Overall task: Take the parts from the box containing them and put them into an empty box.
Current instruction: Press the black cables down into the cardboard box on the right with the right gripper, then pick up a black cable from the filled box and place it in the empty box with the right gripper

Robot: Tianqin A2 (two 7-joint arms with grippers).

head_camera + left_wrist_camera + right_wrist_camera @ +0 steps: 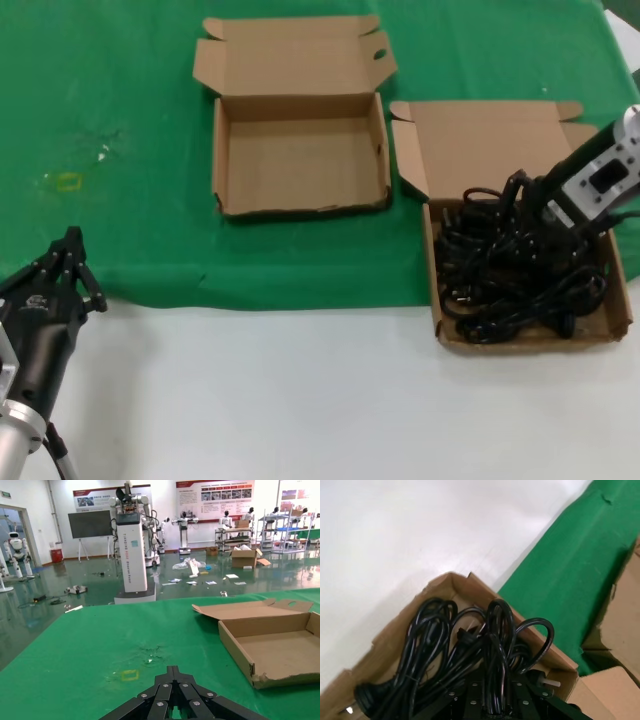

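Since nothing has been dropped in the empty box yet, the job is barely started: all the parts are piled in the box containing them. The right gripper is sunk into that tangle, and one cord loop looks pinched between its jaws, nearly closed. The left gripper is parked closed, nothing held. Underneath, a green cloth and white tabletop are seen; behind, a robot showroom floor.

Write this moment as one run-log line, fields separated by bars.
right tool: shut on cords, in full box | left tool: shut, idle by cloth edge | empty box: nothing inside
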